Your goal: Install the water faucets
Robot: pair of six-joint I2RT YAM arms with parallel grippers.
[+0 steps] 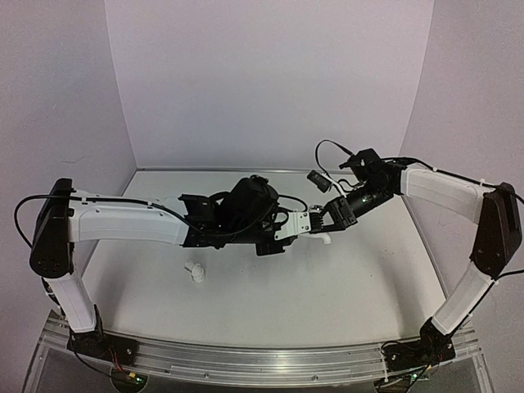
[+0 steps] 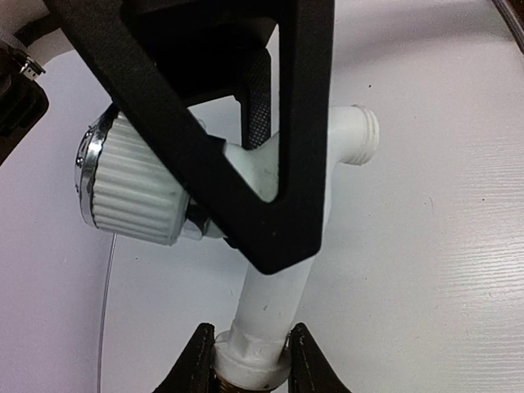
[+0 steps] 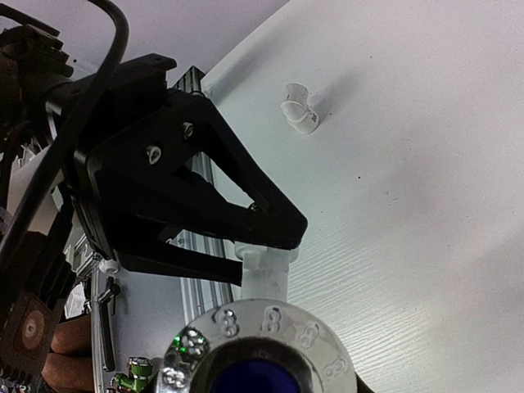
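Note:
A white water faucet [image 1: 325,238] is held above the table between both grippers. In the left wrist view its stem [image 2: 270,303] rises to a ribbed knob [image 2: 135,188] with a chrome rim, and the spout [image 2: 360,135] points right. My left gripper [image 2: 250,364] is shut on the collar just above the brass thread. My right gripper [image 1: 332,219] is part open around the faucet's body by the knob; its black finger [image 2: 278,164] crosses the body. The right wrist view shows the knob's chrome and blue cap [image 3: 262,356] and the left gripper [image 3: 266,250]. A short white fitting [image 1: 195,272] lies on the table, also in the right wrist view [image 3: 299,106].
The white table [image 1: 327,303] is walled by pale panels on the left, back and right. An aluminium rail [image 1: 246,360] runs along the near edge and also shows in the right wrist view [image 3: 192,246]. A black cable [image 1: 327,155] loops above the right wrist.

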